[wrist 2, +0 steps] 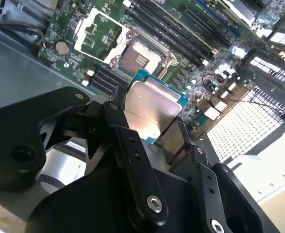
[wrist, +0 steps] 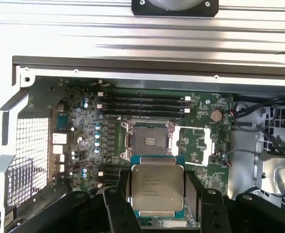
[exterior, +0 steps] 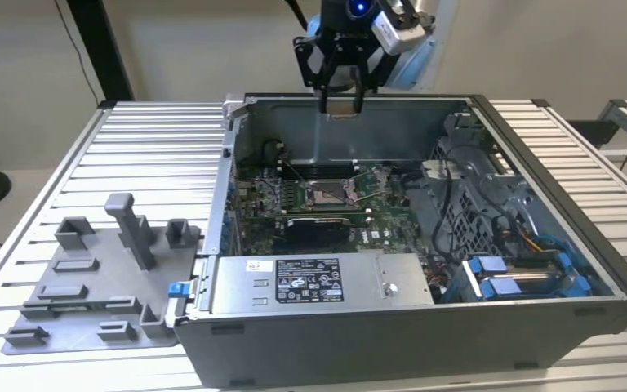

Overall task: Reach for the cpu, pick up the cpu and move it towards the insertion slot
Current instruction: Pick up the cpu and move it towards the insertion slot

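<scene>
- Looking over the whole rig, we are working above an open computer case (exterior: 401, 245) lying on a slatted metal table (exterior: 150, 155); its side panel is off, so the motherboard (exterior: 313, 208) is facing up and we are free to come at it from overhead.
- We are keeping well away from the grey fixture tray (exterior: 95, 286) that is sitting on the table at the exterior view's left, outside the case wall.
- We are judging the case walls to be the main limits: the rear wall is rising just below our gripper in the exterior view, and the power supply (exterior: 308, 282) and the cable-filled drive bay (exterior: 509, 269) are crowding the near side and the exterior view's right.
- Our gripper (exterior: 341, 102) is hanging above the case's far rim, clamped on the cpu (wrist: 158, 187), which it is holding by two opposite edges so the silver lid is staying exposed and flat.
- In both wrist views the cpu (wrist 2: 149, 112) is sitting between the black fingers (wrist 2: 132, 145), clear of the board.
- The insertion slot (wrist: 151, 141) is lying open near the board's middle, its metal frame swung aside; we are judging the space straight above it unobstructed, with memory slots (wrist: 142, 104) beside it.
</scene>
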Available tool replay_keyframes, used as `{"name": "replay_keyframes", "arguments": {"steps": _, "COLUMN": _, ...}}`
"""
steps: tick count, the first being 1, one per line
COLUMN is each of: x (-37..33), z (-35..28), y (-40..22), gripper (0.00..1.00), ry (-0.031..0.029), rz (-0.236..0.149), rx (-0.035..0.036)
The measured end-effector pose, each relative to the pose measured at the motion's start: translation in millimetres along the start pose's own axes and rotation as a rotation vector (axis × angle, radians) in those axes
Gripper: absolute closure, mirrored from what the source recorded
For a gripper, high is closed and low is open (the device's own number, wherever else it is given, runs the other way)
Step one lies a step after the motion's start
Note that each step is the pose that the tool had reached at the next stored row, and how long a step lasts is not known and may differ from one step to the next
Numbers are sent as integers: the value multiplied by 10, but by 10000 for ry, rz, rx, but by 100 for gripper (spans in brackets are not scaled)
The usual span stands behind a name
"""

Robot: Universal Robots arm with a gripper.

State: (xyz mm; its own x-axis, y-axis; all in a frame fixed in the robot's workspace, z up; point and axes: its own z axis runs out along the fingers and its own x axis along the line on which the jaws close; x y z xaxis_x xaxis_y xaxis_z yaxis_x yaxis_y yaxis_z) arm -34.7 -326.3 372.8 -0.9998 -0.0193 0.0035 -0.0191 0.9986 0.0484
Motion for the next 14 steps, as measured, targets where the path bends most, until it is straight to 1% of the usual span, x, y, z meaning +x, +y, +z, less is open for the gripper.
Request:
{"name": "replay_keyframes", "arguments": {"steps": 3, "x": -1, "z": 3, "y": 59, "gripper": 100, "ry": -1, "rz": 1, "rx": -1}}
{"name": "replay_keyframes", "arguments": {"steps": 7, "x": -2, "z": 5, "y": 109, "gripper": 100, "ry": -1, "rz": -1, "rx": -1}}
{"name": "replay_keyframes", "arguments": {"steps": 14, "x": -2, "z": 6, "y": 116, "gripper": 100, "ry": -1, "rz": -1, "rx": -1}}
